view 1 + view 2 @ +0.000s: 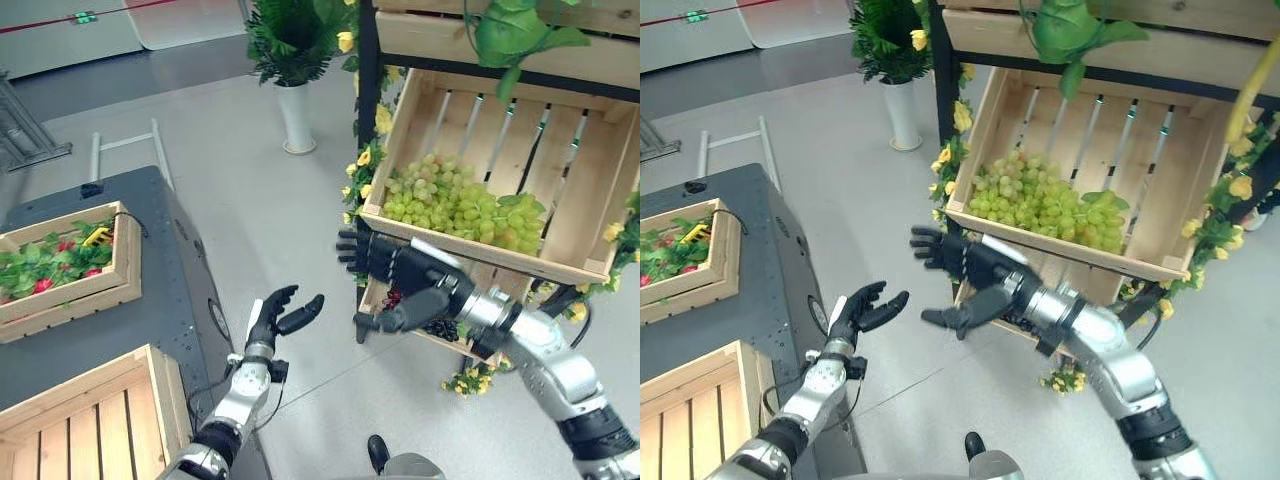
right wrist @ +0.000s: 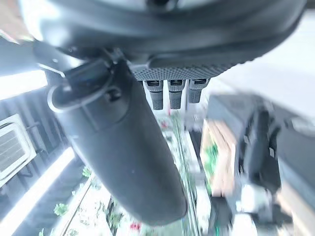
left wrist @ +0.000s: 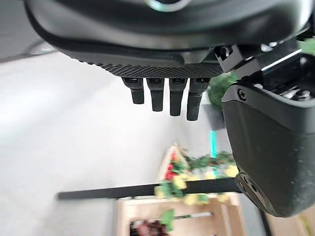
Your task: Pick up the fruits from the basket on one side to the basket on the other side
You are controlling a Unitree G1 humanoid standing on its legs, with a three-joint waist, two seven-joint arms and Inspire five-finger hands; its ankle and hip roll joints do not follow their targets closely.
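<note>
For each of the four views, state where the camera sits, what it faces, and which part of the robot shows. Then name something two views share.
Left eye view: on the head, looking down at the crate of green grapes; left hand and right hand open.
Right eye view: beside it, same scene.
Left wrist view: on the left wrist, along its straight fingers toward a flowered stand.
Right wrist view: on the right wrist, along its fingers.
Shared: both eye views show the white vase.

We note a pale grey floor (image 1: pixel 250 200), a potted plant in a white vase (image 1: pixel 296 115) and a dark worktop (image 1: pixel 170 290).
</note>
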